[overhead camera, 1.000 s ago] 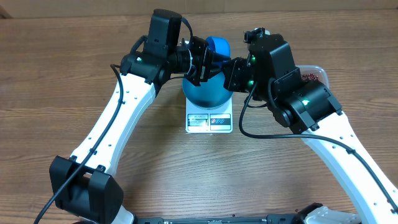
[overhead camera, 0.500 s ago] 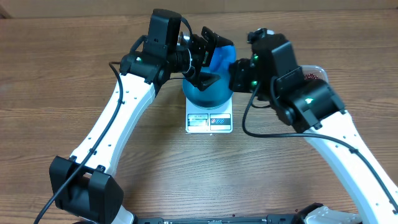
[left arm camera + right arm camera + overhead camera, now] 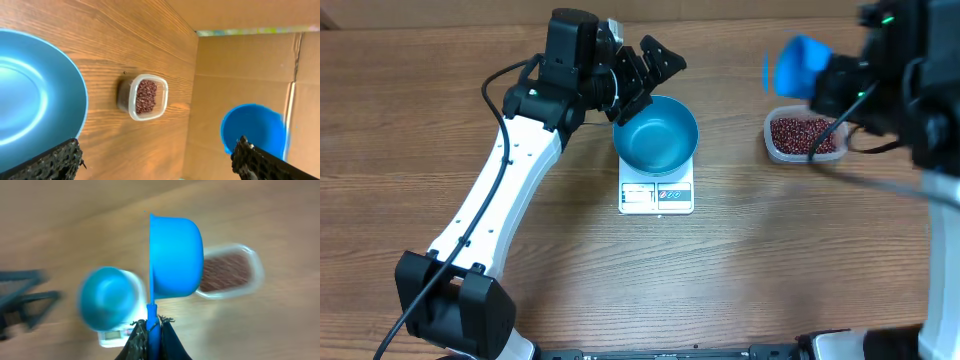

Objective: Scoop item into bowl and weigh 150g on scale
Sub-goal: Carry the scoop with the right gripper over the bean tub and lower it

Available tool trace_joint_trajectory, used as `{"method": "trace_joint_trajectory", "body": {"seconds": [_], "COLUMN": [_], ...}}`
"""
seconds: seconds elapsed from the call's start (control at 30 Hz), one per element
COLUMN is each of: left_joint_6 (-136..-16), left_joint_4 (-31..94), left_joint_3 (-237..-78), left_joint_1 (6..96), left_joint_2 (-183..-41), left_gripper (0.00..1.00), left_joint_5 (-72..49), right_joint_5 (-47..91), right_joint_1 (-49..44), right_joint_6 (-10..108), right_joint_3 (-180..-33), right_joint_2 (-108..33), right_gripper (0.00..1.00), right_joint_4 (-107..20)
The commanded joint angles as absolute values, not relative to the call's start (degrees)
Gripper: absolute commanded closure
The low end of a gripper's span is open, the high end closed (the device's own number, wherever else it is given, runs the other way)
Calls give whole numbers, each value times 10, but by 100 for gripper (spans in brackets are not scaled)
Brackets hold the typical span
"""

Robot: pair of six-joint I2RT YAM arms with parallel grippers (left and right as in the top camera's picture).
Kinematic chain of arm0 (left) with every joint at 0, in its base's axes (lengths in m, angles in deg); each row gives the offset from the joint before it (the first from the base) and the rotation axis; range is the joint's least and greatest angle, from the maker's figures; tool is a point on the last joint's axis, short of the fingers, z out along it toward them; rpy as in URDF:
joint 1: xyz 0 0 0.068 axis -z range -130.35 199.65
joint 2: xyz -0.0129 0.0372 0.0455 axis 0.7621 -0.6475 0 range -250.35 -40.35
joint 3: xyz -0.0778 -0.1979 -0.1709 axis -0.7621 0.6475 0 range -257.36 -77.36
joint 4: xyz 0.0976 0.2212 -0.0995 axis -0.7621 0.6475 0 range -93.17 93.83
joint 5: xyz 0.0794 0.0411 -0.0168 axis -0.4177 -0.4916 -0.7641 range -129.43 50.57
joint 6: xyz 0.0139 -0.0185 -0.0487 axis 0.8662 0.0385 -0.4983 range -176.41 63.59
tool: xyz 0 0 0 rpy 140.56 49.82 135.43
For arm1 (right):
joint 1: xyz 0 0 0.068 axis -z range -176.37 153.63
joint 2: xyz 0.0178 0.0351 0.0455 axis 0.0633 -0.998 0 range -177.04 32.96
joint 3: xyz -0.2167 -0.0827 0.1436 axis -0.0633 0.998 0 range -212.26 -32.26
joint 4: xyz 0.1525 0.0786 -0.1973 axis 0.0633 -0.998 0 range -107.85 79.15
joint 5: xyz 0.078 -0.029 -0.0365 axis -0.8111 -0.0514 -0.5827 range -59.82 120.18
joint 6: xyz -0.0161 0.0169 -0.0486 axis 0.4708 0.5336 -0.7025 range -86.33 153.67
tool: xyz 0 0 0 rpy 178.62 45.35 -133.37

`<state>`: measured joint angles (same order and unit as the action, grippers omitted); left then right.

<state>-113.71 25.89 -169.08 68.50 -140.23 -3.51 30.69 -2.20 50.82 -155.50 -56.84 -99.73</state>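
Note:
The blue bowl (image 3: 656, 135) stands on the white scale (image 3: 656, 197) at mid-table, and I see no beans in it. My left gripper (image 3: 648, 84) hangs open over the bowl's far-left rim, touching nothing. In the left wrist view its fingers (image 3: 56, 161) stand wide apart beside the bowl (image 3: 30, 100). My right gripper (image 3: 153, 330) is shut on the handle of a blue scoop (image 3: 175, 255), which is tipped on its side. Overhead, the scoop (image 3: 798, 65) is high above the clear tub (image 3: 772, 148) of red-brown beans (image 3: 805, 133). The right gripper (image 3: 832, 82) is blurred.
The tub of beans (image 3: 145, 96) sits right of the scale, well apart from it. A cardboard wall (image 3: 240, 65) stands behind the table's far edge. The left arm (image 3: 495, 190) stretches from the front left up to the bowl.
My left gripper has opened and drawn back from over the bowl. The right arm has swung right and up with the scoop, from beside the bowl to above the tub.

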Motion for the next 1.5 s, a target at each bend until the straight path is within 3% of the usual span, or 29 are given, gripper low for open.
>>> {"method": "trace_joint_trajectory", "body": {"seconds": [0.0,0.4,1.2,1.37,1.47], "left_joint_6": [-1076,-948,-945,-945,-945], "left_joint_4": [268,315,373,374,374], "left_joint_3": [-1703,-1703,-1703,-1703,-1703], "left_joint_1": [683,683,684,684,684], "left_joint_2": [-1390,-1390,-1390,-1390,-1390], "left_gripper": [0,0,0,0,0], "left_joint_5": [-40,-41,-114,-114,-114], "right_joint_5": [315,392,333,338,348], "right_joint_1": [34,72,72,72,72], "right_joint_6": [449,386,340,340,340], "right_joint_3": [-1565,-1564,-1559,-1543,-1535], "right_joint_2": [-628,-775,-871,-871,-871], "right_gripper": [96,96,96,91,82], "right_joint_4": [-1038,-1040,-1033,-1027,-1024]}}
